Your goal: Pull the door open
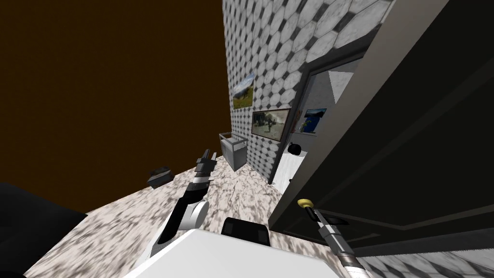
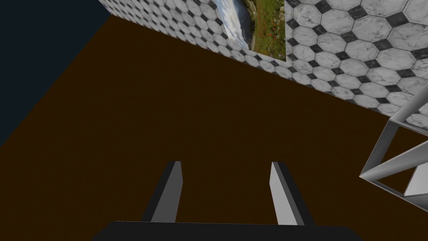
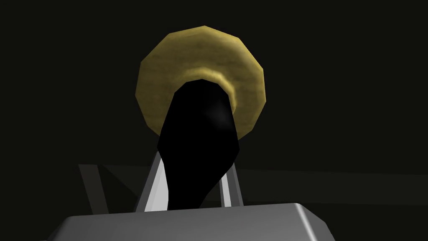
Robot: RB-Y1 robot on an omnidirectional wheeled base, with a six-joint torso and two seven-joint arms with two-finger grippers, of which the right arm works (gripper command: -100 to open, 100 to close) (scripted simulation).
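- The right claw [image 3: 193,175] is closed on the black handle [image 3: 198,142] of the dark door [image 1: 410,145]. Its thin fingers [image 3: 152,188] press the handle's two sides just below the round brass plate [image 3: 200,50] behind it.
- In the head view the door fills the robot's right side. Its pale edge slants up past the doorway in the tiled wall [image 1: 270,58], so it looks already swung some way off its frame, though how far cannot be told.
- The left claw [image 1: 206,160] hangs out over the marble floor [image 1: 120,227], well apart from the door. Its fingers are spread with nothing between them.
- Slipping looks like the main risk. The blades pinch a smooth, tapering handle near its narrow end, and a sharp tug could draw them off it.
- A straight pull would also fight the hinge. The door travels on an arc, so a wrist that does not turn with it would twist the grip and might lever the handle out of the fingers.
- The door's lower edge sits close to the robot's front. Swinging it further without backing the base away could jam the door against the body or fold the right arm too tightly.
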